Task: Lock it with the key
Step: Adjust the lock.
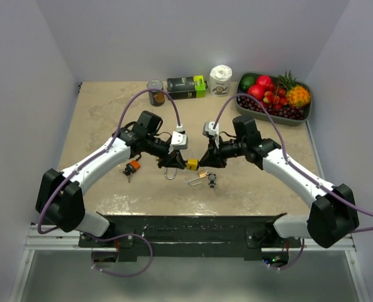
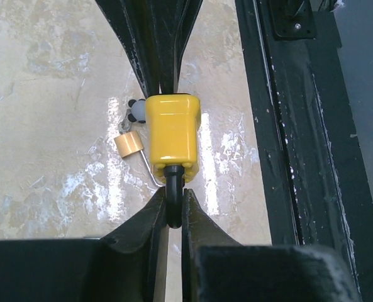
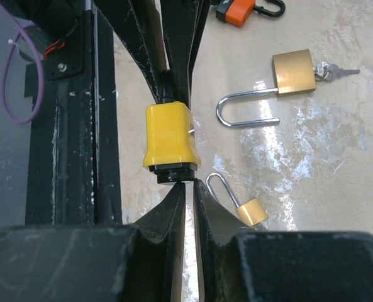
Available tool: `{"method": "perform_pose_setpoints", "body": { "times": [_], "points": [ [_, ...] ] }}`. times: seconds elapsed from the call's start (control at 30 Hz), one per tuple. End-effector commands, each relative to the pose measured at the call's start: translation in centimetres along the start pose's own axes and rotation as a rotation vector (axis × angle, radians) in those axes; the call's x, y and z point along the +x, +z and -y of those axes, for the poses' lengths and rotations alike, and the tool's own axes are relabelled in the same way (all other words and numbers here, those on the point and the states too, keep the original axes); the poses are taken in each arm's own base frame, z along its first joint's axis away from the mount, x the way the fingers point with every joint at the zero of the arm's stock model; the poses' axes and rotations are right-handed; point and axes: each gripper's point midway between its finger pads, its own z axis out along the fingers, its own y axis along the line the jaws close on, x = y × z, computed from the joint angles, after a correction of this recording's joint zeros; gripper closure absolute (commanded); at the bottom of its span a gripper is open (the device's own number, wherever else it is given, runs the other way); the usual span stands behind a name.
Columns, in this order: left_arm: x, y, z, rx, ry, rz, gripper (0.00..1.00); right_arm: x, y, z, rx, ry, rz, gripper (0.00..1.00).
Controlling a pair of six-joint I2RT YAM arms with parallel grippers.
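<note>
A yellow padlock (image 1: 191,165) hangs in the air between my two grippers. My left gripper (image 1: 177,159) is shut on its black shackle (image 2: 173,200), with the yellow body (image 2: 172,132) just beyond the fingertips. My right gripper (image 1: 203,160) is shut at the black keyhole end (image 3: 173,173) of the yellow body (image 3: 168,135). Its jaws are pinched almost together on a thin key that is mostly hidden between the pads. The right fingers (image 2: 150,44) also show at the top of the left wrist view.
On the table below lie a large brass padlock (image 3: 293,72) with an open shackle and a key, a small brass padlock (image 3: 252,211) and an orange padlock (image 1: 131,168). A fruit tray (image 1: 304,116), a box (image 1: 186,87), a white roll (image 1: 221,80) and a jar (image 1: 155,92) stand at the back.
</note>
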Motion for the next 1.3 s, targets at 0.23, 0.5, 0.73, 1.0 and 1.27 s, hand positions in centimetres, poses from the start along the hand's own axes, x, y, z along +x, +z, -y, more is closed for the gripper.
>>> {"method": "perform_pose_setpoints", "body": {
  "times": [0.23,0.5,0.73,1.0,1.27],
  "points": [
    [-8.5,0.2,2.4,0.176,0.098,0.344,1.00,-9.2,-0.5,-0.9,0.019,-0.380,0.298,0.92],
    [-10.6,-0.7,1.8,0.128,0.070,0.443,1.00,-9.4,-1.1,-1.8,0.006,-0.356,0.318,0.92],
    [-11.3,-1.5,0.4,0.075,-0.051,0.508,1.00,-8.9,-1.6,-2.4,0.017,-0.329,0.290,0.91],
    [-7.9,-1.8,0.6,0.060,-0.104,0.425,1.00,-9.3,-5.0,2.7,0.235,-0.239,0.279,0.70],
    [-4.6,-2.8,-1.9,-0.019,-0.196,0.323,1.00,-6.6,-7.7,3.2,0.223,-0.281,0.102,0.13]
  ]
}}
